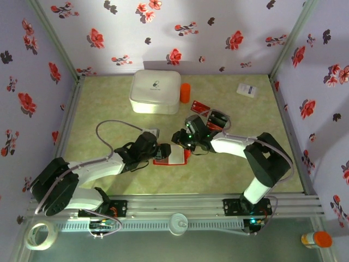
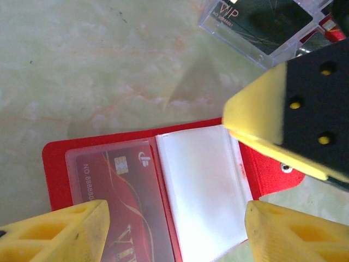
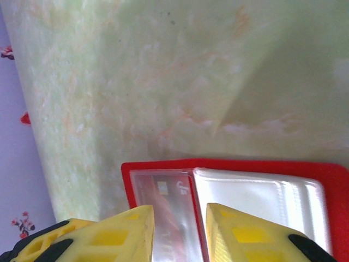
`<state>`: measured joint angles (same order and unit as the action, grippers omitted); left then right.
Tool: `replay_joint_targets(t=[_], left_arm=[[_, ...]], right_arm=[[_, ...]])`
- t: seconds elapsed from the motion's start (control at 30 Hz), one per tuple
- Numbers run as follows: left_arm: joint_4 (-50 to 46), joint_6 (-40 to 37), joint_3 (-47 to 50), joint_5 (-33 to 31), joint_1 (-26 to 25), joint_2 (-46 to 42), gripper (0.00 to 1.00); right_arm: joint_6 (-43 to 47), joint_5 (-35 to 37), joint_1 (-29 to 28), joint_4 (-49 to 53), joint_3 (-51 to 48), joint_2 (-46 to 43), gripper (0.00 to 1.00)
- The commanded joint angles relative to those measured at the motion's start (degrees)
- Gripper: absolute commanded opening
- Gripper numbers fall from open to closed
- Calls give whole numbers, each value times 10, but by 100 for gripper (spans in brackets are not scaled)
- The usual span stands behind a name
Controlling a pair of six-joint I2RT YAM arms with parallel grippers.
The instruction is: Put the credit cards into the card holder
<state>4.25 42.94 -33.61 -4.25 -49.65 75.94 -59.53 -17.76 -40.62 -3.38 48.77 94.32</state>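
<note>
The card holder (image 1: 173, 158) (image 2: 54, 169) (image 3: 332, 185) lay open and flat on the green table, between the two arms. Its left clear sleeve held one red card (image 2: 117, 188) (image 3: 163, 202); the whitish sleeves to the right of it were bare.

The left gripper (image 1: 159, 150) (image 2: 175, 218) hung over the holder's left half, its yellow fingers spread wide with nothing between them. The right gripper (image 1: 182, 146) (image 3: 180, 218) stood over the holder's middle with only a narrow gap between its fingers; whether they pinched a sleeve could not be told. One of its fingers (image 2: 294, 103) hung above the holder's right flap.

Just beyond the holder to the right sat a clear case of dark cards (image 1: 219, 117) (image 2: 262, 22) and a loose red card (image 1: 200, 107). Farther beyond the holder stood an orange cylinder (image 1: 185, 93) and a white rounded box (image 1: 155, 91), and far to its right a small white box (image 1: 248, 90).
</note>
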Motion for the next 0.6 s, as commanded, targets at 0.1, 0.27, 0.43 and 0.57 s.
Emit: replay_joint_targets(t=[0.1,0.27,0.43,0.57], left_arm=[[-4,12,-30,5,-22,38,64],[2,28,-29,3,-29,75,64],[6,32,-30,2,-30,104,69],[8,30,-30,0,-30,117,71]], right_arm=[[60,31,12,77,11,-5,20],[84,22,12,95,24,13,8],[96,15,12,102,36,30,3],[100,7,11,102,42,48,2]])
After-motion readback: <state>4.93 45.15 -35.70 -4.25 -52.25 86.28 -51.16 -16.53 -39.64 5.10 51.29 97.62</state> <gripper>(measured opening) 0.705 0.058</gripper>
